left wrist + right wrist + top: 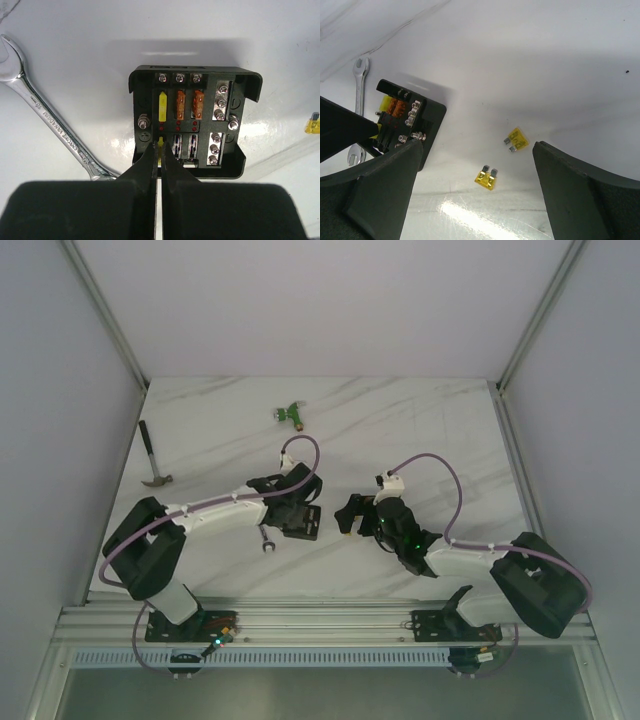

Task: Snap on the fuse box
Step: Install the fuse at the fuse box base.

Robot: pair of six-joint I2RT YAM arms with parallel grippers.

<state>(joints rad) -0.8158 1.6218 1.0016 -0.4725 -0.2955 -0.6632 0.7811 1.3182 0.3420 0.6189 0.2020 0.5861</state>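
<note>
fuse box [192, 127], flat, open face up, squarish

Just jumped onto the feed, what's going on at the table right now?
The left gripper is shut on a yellow fuse at a near-left slot of the fuse box, which lies open with no lid on it. The right gripper hangs wide open beside the box, two loose yellow fuses on the table below it. A wrench lies left of the box.
</note>
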